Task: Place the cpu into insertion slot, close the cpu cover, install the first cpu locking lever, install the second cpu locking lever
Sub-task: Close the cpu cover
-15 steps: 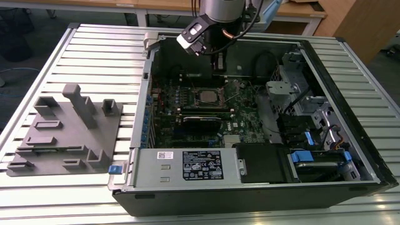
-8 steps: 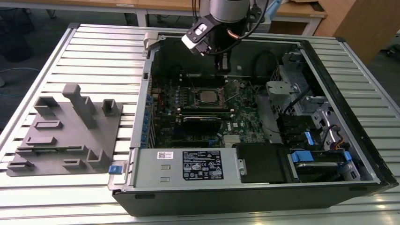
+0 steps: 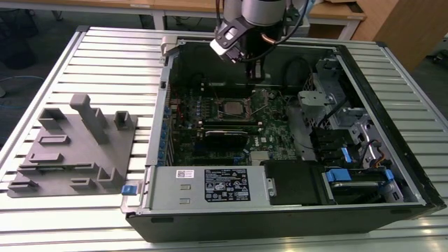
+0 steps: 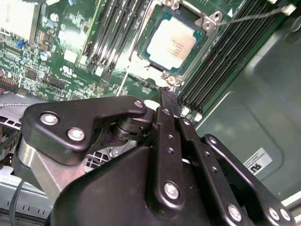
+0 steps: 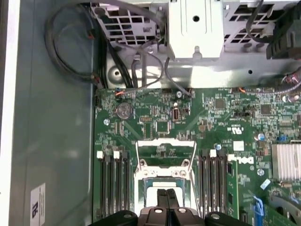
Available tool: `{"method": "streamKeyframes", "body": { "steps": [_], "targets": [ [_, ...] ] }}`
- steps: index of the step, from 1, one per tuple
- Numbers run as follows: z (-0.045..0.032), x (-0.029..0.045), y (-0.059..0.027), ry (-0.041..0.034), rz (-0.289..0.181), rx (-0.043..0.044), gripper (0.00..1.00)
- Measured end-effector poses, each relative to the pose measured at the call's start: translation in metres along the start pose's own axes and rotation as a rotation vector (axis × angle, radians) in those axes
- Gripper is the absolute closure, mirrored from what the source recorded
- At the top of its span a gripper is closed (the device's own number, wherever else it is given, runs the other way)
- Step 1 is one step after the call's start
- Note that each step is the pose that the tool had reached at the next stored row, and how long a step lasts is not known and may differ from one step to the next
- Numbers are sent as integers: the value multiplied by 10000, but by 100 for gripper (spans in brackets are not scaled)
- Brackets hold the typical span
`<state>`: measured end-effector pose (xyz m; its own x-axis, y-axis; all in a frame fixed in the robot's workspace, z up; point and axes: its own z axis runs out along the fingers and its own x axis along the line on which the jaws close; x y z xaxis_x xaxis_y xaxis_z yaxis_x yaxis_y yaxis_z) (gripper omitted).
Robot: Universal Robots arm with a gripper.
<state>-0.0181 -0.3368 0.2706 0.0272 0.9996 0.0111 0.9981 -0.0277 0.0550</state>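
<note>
Reaching down into the open computer case (image 3: pixel 392 157) from the far side of the exterior view, the arm holds its gripper (image 3: pixel 257 76) above the green circuit board (image 3: pixel 273 131), near the insertion slot (image 3: pixel 218 102) and apart from it. In both wrist views the gripper (image 4: pixel 165 94) (image 5: pixel 168 195) has its two black fingers (image 5: pixel 162 202) pressed together side by side, with nothing between them. The cpu (image 4: pixel 171 40) lies flat in the insertion slot (image 4: pixel 207 23), its pale metal top facing up, flanked by long black memory slots (image 4: pixel 225 56). In the first wrist view the cpu (image 5: pixel 153 186) sits just past the fingertips. Beyond it the cpu cover (image 5: pixel 164 141) appears as a thin silvery frame with green board visible through its window; whether it stands upright or tilts I cannot tell. A thin wire lever (image 4: pixel 249 16) runs out from one corner of the socket. On the slatted table (image 3: pixel 112 58), at the exterior view's left, rests a grey fixture tray (image 3: pixel 70 152).
</note>
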Motion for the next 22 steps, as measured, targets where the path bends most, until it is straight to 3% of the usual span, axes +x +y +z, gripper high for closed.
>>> {"method": "streamKeyframes", "body": {
  "steps": [22],
  "targets": [
    [33,11,398,1,0,0,89]
  ]
}}
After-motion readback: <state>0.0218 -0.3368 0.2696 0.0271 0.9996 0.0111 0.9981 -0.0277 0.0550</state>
